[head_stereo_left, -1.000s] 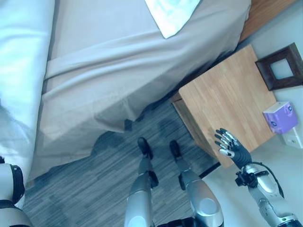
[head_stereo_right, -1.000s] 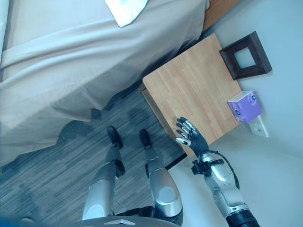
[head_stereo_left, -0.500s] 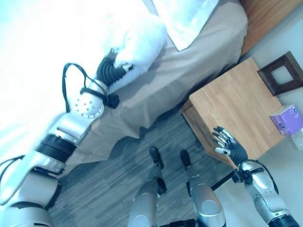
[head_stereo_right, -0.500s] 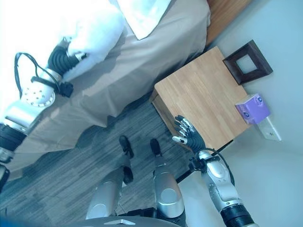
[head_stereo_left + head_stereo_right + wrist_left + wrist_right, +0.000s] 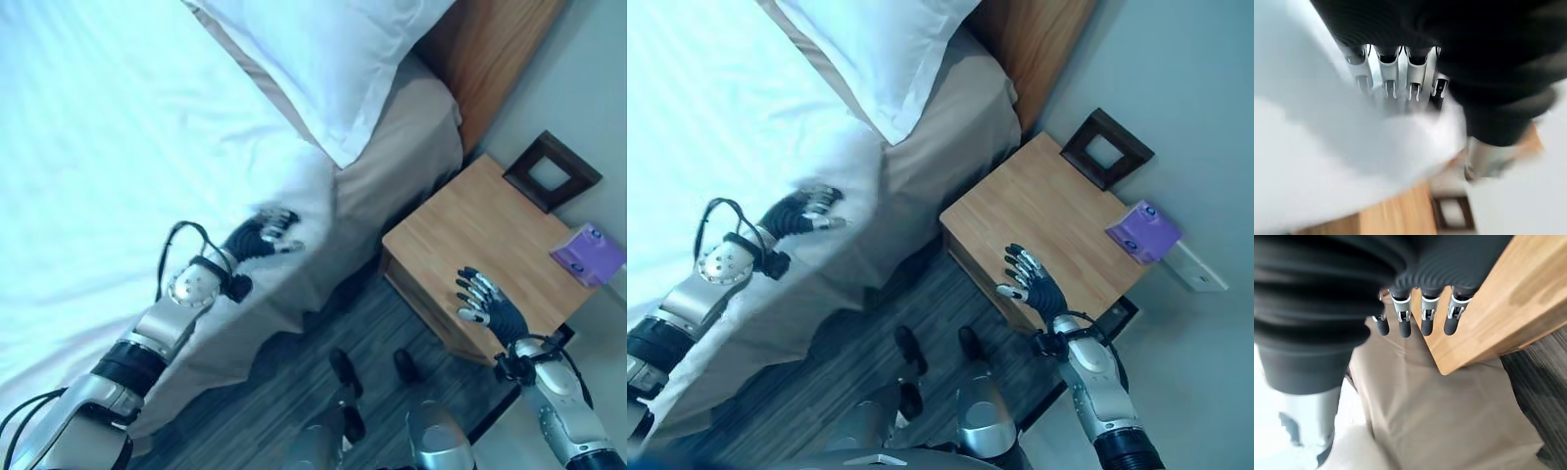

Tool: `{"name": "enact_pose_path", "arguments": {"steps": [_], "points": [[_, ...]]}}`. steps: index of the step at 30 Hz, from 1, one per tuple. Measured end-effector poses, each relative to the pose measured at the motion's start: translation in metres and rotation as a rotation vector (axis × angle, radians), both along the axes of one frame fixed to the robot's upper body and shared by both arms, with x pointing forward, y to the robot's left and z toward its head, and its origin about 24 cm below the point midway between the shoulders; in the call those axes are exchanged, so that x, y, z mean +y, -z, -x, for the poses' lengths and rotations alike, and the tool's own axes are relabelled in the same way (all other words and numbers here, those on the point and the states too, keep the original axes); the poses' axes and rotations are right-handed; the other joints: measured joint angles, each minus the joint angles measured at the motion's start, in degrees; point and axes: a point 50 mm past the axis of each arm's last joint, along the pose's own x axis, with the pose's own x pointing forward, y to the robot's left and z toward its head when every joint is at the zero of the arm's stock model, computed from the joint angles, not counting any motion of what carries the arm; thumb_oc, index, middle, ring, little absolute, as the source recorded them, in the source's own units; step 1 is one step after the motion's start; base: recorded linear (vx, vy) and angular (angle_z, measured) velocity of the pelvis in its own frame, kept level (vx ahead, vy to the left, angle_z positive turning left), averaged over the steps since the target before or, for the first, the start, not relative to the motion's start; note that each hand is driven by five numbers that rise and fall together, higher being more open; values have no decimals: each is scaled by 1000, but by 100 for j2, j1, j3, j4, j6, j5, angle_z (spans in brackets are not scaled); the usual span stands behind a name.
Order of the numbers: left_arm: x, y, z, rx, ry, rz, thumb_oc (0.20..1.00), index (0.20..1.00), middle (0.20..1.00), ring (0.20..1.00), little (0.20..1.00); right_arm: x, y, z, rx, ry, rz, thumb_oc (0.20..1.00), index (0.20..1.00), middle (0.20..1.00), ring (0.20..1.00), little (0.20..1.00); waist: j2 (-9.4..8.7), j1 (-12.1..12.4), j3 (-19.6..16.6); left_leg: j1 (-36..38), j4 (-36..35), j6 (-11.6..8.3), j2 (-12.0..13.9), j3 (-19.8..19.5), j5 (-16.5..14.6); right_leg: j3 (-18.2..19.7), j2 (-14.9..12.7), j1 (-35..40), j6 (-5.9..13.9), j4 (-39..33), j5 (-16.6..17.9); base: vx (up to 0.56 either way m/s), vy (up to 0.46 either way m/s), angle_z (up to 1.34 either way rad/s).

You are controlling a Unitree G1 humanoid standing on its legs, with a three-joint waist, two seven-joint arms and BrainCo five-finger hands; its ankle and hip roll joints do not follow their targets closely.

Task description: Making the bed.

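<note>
A: What changed in the last half second?

B: The left robot hand [image 5: 263,233] has let the bunched white cloth go; it was buried in a lump of it, and now its fingers lie straight on the white duvet [image 5: 108,166] near the bed's edge. The head camera has swung too, so more of the bed shows.

A: And the room?

B: A bed with a beige sheet [image 5: 411,147] hanging down its side, a wooden headboard [image 5: 490,59] at 1 o'clock, grey striped carpet [image 5: 294,372] below. A wooden desk [image 5: 470,245] stands at 3 o'clock, carrying a dark picture frame [image 5: 551,171] and a purple box [image 5: 586,250].

A: How does the duvet lie?

B: Its long axis runs from 7 o'clock up to 12, covering the bed's left part. The white pillow [image 5: 333,59] lies beyond its top end, one corner pointing toward 5 o'clock.

A: The other hand?

B: The right robot hand [image 5: 485,302] hovers at the desk's near corner, fingers spread, empty.

A: Anything unclear?

B: The duvet is cut off at the left, and the left wrist view is blurred; the fingertips there vanish behind white cloth
</note>
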Motion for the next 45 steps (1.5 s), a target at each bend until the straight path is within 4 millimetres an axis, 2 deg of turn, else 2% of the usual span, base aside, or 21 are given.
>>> {"name": "enact_pose_path", "arguments": {"steps": [3,7,11,14,15,16,17,18,19,20,21,23,25,28,29,32,36,38,40,41,45], "points": [[-27,-14,15,-29,159,97,1000,1000,1000,1000,1000,-4,4,6,20,2,23,1000,1000,1000,1000,1000,57,-6,-183,12,-29,-9,25,-4,-31,-6,30,12,-29,0,16,41,-39,-2],[-35,-34,26,-69,259,157,1000,1000,1000,1000,1000,-10,10,16,59,4,39,1000,1000,1000,1000,1000,138,12,-376,139,-30,-17,27,-51,-37,-47,38,167,-73,-1,-11,34,-51,5],[-26,-50,40,-84,312,170,1000,1000,1000,1000,1000,-17,17,27,98,17,56,1000,1000,1000,1000,1000,262,61,-610,188,-32,-65,31,-140,-123,-148,59,259,-133,-1,-57,36,-43,14],[1,-60,51,-123,242,261,1000,1000,1000,1000,1000,-24,15,29,93,49,59,1000,1000,1000,1000,1000,307,139,-735,195,-32,-249,29,-50,-266,-244,4,288,-183,1,-68,26,-41,11],[6,-58,51,-125,214,294,1000,1000,1000,1000,1000,-27,15,30,93,60,63,1000,1000,1000,1000,1000,319,180,-784,191,-31,-251,41,0,-272,-282,1,301,-181,3,-78,28,-58,12],[26,-47,57,-164,84,443,1000,1000,1000,1000,1000,-29,5,20,51,79,63,1000,1000,1000,1000,1000,340,267,-818,274,-29,-157,55,-89,-154,-261,83,385,-174,2,-108,-5,-47,7],[32,-34,58,-157,9,576,1000,1000,1000,1000,1000,-30,1,13,22,114,31,1000,1000,1000,1000,1000,321,317,-847,325,-29,-133,44,-137,-138,-282,81,452,-179,2,-136,-29,-48,9],[37,-15,59,-141,-103,746,1000,1000,1000,1000,1000,-33,-4,-1,-14,186,-40,677,677,677,677,677,266,346,-926,388,-26,-91,49,-190,-120,-295,75,486,-197,0,-170,-34,-32,22],[41,-1,63,-104,-166,787,1000,1000,1000,1000,1000,-27,-10,-16,-35,189,-102,476,476,476,476,476,230,455,-970,369,-26,-84,53,-251,-114,-355,94,511,-197,0,-200,-31,-29,16],[42,12,67,-78,-223,841,1000,1000,1000,1000,1000,-21,-21,-30,-65,181,-156,476,476,476,476,476,202,538,-984,364,-13,-54,65,-249,-92,-360,120,504,-202,0,-195,-28,-14,18],[39,34,72,-1,-294,913,1000,1000,1000,1000,1000,-7,-46,-51,-148,131,-231,200,200,200,200,200,194,656,-1006,350,0,-34,77,-305,-76,-403,120,507,-224,3,-196,-39,-16,9],[38,53,82,89,-344,904,1000,1000,1000,1000,1000,12,-79,-74,-236,44,-294,200,200,200,200,200,186,798,-1013,341,0,6,117,-313,-47,-422,158,472,-234,56,-221,-36,-17,13],[38,60,87,122,-366,905,1000,1000,1000,1000,1000,27,-107,-99,-284,3,-363,200,200,200,200,200,204,1020,-1034,346,1,18,135,-337,-37,-444,185,486,-267,88,-239,-34,-16,6],[40,63,89,140,-380,882,1000,1000,1000,1000,1000,24,-154,-139,-333,46,-346,200,200,200,200,200,253,1307,-1054,346,3,123,143,-451,53,-560,208,501,-283,108,-280,-17,-12,19],[43,64,91,142,-400,890,1000,1000,1000,1000,1000,28,-166,-143,-358,46,-375,200,200,200,200,200,270,1396,-1064,346,3,138,137,-511,64,-630,220,519,-296,179,-334,-11,-12,22],[47,66,91,163,-409,884,1000,1000,1000,1000,1000,33,-166,-162,-299,115,-419,200,200,200,200,200,342,1541,-1070,353,4,172,124,-588,92,-694,223,570,-296,159,-344,-16,-2,12],[54,60,90,140,-417,856,1000,1000,1000,1000,1000,27,-139,-176,-151,270,-484,200,200,200,200,200,455,1705,-1077,355,4,160,126,-680,105,-780,240,598,-321,158,-380,-27,-8,14],[54,59,89,136,-418,857,1000,1000,1000,1000,1000,32,-136,-177,-124,282,-478,200,200,200,200,200,571,1778,-1071,287,4,143,125,-760,119,-854,250,572,-325,136,-379,-23,-20,14],[54,59,89,136,-419,857,1000,1000,1000,1000,1000,34,-137,-178,-124,273,-470,200,200,200,200,200,589,1778,-1064,271,4,132,124,-780,128,-883,253,571,-330,127,-376,2,-18,11],[54,59,89,137,-421,855,1000,1000,1000,1000,1000,49,-132,-178,-95,237,-460,200,200,200,200,200,597,1855,-1061,242,4,121,151,-802,138,-912,284,563,-344,99,-366,6,-14,6],[53,60,88,138,-425,857,1000,1000,1000,1000,1000,70,-127,-179,-78,183,-428,200,200,200,200,200,595,1945,-1060,196,4,118,179,-802,136,-912,313,534,-354,65,-360,3,-4,1]]}}
